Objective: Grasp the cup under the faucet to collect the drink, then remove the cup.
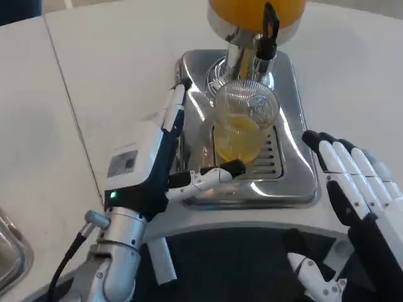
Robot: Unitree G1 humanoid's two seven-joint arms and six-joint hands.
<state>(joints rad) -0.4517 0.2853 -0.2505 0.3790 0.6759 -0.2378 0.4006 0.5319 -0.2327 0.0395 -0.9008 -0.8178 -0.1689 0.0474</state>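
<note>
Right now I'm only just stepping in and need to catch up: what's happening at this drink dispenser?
A clear plastic cup, partly filled with orange drink, stands on the shiny metal drip tray under the dispenser's black-handled faucet. The robot's left hand reaches alongside the cup's left, a finger near its base; whether it touches is unclear. The right hand waits open to the tray's right, holding nothing.

Your left hand point(167, 157) reaches forward with nothing between its fingers, thumb point(211, 177) stretched out sideways. Your right hand point(359, 189) waits with fingers extended side by side, thumb point(308, 267) apart below them.
</note>
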